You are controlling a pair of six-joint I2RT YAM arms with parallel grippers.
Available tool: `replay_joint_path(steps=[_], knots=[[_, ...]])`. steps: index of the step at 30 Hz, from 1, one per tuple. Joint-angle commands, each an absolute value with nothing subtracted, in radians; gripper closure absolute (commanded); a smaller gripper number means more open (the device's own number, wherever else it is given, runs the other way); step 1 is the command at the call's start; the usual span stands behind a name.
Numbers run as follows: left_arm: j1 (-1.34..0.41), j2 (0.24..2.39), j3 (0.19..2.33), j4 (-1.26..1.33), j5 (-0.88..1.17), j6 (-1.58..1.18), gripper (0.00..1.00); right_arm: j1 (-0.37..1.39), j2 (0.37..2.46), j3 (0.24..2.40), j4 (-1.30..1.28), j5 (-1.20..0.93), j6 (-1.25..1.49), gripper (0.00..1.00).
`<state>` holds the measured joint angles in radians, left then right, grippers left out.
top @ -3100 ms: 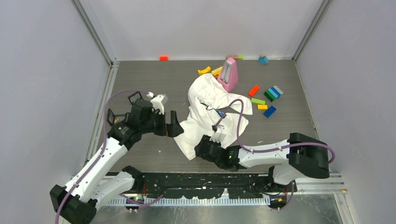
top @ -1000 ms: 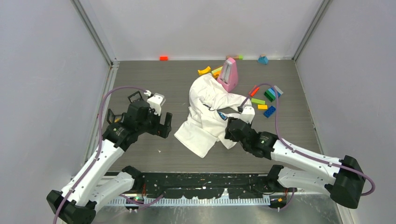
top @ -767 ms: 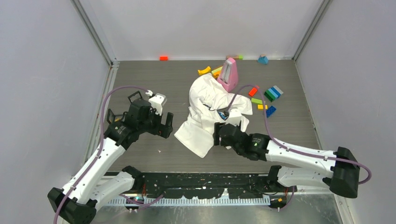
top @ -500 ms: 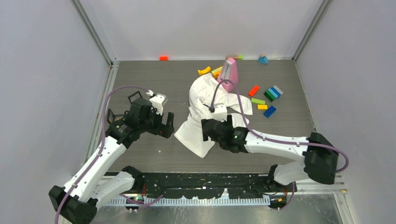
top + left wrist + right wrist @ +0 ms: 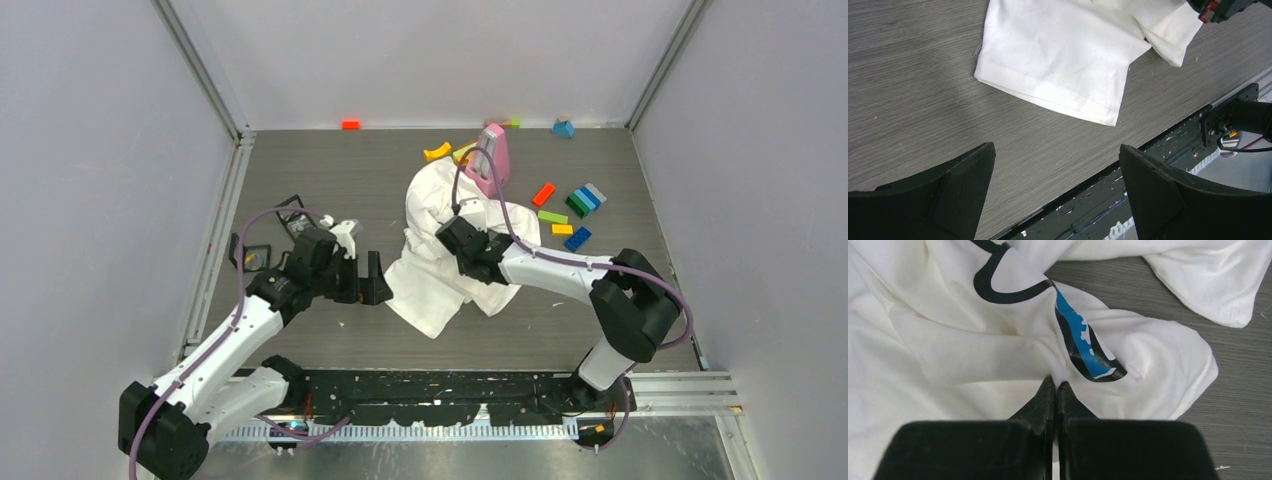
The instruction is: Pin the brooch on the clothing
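The shirt (image 5: 432, 285) is seen crumpled on the table (image 5: 320, 170). It is spread from the base of the pink wedge (image 5: 491, 160), which its far edge reaches, toward the near left.

The right gripper (image 5: 1055, 385) is set on the cloth, just to the near left of the wedge. Its fingers are pressed flat together, and a small fold of shirt is pinched at their tips (the creases are drawn in toward that spot). A blue-and-black print (image 5: 1083, 347) is shown just beyond the tips.

The left gripper (image 5: 375, 280) is placed well to the near left of the wedge, just off the shirt's left edge and apart from it. Its jaws are spread wide and nothing is held between them. Coloured blocks (image 5: 575, 205) are scattered to the right of the wedge.
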<state>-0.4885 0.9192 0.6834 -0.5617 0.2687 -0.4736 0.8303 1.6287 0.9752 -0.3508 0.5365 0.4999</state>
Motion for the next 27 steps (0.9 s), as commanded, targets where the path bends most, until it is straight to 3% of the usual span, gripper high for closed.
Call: replay_joint_path(steps=[1,8,14,21,27], knots=[[-0.484,0.915,0.736,-0.49,0.284,-0.492,0.02,0.829,1.488,1.144,-0.475,0.569,0.431,0.99],[-0.484,0.977,0.818,-0.442,0.303,-0.499,0.02,0.821,1.328,1.564,-0.722,0.708,0.223,1.0],[-0.485,1.028,0.871,-0.34,0.392,-0.479,0.02,0.821,1.286,1.971,-0.794,0.659,0.122,1.0],[-0.487,1.121,0.832,-0.207,0.526,-0.449,0.02,0.821,1.256,2.106,-0.757,0.594,0.111,1.0],[-0.574,1.189,0.666,0.192,0.609,-0.613,0.02,0.821,1.217,2.056,-0.707,0.596,0.132,1.0]])
